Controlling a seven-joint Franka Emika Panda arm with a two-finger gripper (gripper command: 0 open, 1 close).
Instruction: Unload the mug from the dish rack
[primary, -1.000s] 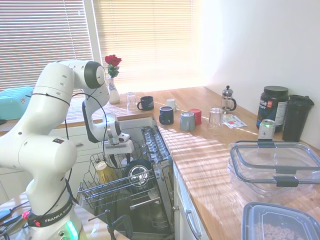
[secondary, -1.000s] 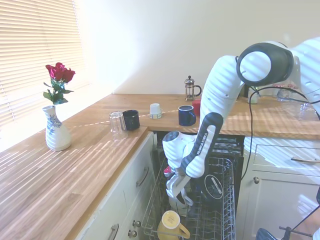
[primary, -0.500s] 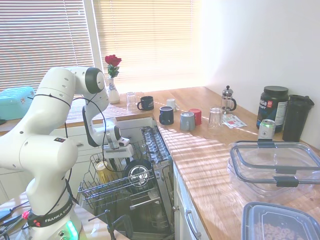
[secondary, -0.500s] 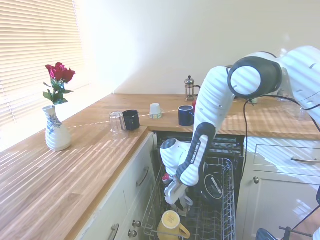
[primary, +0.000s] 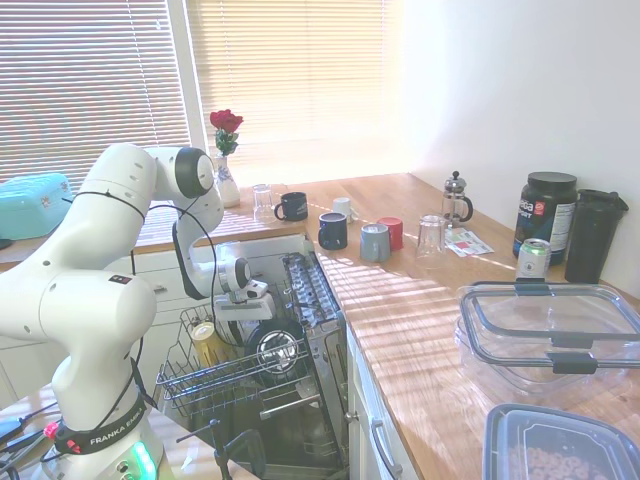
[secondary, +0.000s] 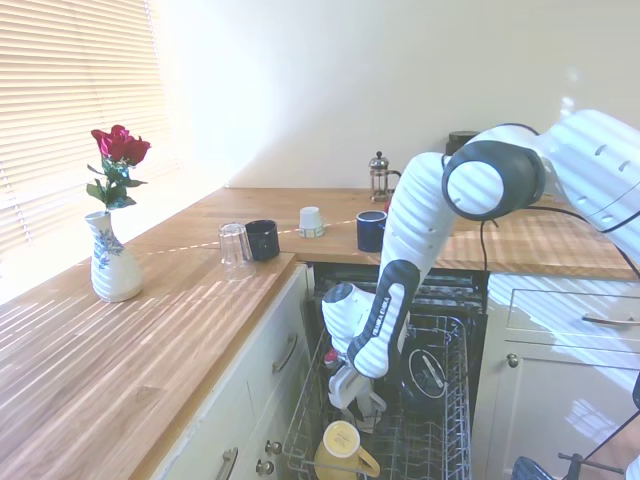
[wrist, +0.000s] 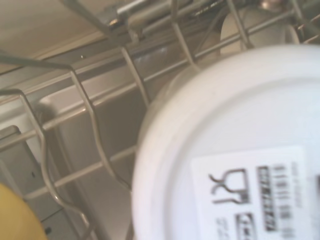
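**Operator:** Mug (wrist: 235, 150) position, please, and the procedure for the step in hand.

**Technician:** It sits upside down in the dish rack (primary: 215, 385), base upward, directly under the wrist camera; the white base with its printed label fills much of the wrist view, with wire prongs just beside it. The yellow mug (secondary: 340, 445) lies near it at the rack's front. The gripper (secondary: 362, 408) is down among the prongs above the mug. The fingers are apart, but I cannot tell whether they are clamped on anything.

**Operator:** Recommended approach?

**Technician:** In my judgement: centre the fingers across the wall, one inside is not possible on an inverted mug, so span the outside or take the handle. Descend vertically. Keep clear of the prongs (a snag there would tip the mug). Glazed ceramic is likely slippery, so grip low and firmly, then lift straight up before any sideways travel.

**Operator:** Change against one second ago?

**Technician:** The arm has folded lower. Its elbow has dropped, and the wrist has come down deeper into the rack, closer to the yellow mug. Counter items are unmoved.
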